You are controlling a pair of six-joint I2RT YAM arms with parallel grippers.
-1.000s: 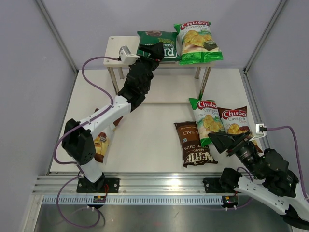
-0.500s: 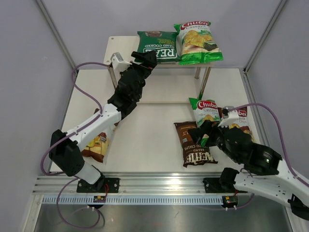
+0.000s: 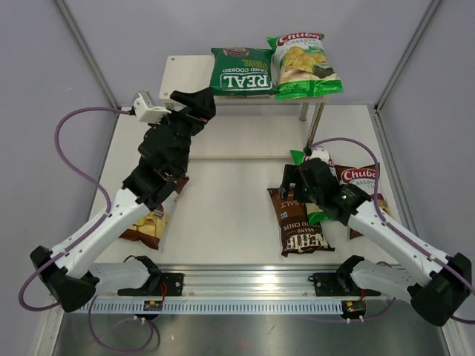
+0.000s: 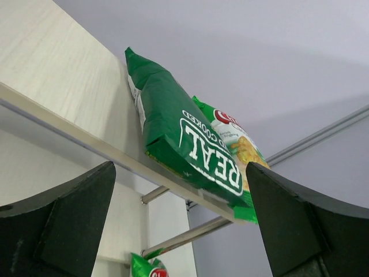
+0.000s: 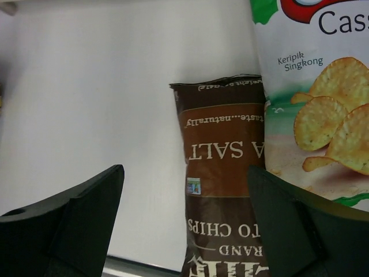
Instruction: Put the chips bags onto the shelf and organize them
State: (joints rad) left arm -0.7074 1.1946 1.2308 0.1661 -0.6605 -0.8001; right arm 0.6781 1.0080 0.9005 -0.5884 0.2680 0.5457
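The shelf (image 3: 185, 72) stands at the back of the table. On its top board lie the dark-green REAL bag (image 3: 241, 72) and a light-green Chuba bag (image 3: 304, 63). My left gripper (image 3: 194, 104) is open and empty, just in front of and left of the REAL bag (image 4: 184, 144). My right gripper (image 3: 293, 182) is open and empty above the top end of the dark-brown Kettle bag (image 3: 299, 220), which lies flat on the table (image 5: 222, 173). A second light-green Chuba bag (image 5: 323, 104) lies beside it, partly under my right arm. A brown-and-white Chuba bag (image 3: 365, 180) lies further right.
Another brown-and-white bag (image 3: 148, 221) lies at the left, partly under my left arm. The shelf's thin metal legs (image 3: 316, 126) stand near the right bags. Grey walls close in the table on three sides. A metal rail (image 3: 237, 285) runs along the near edge.
My left gripper has drawn back to the left of the REAL bag. My right gripper has moved left and down from over the bags beside it to over the Kettle bag.
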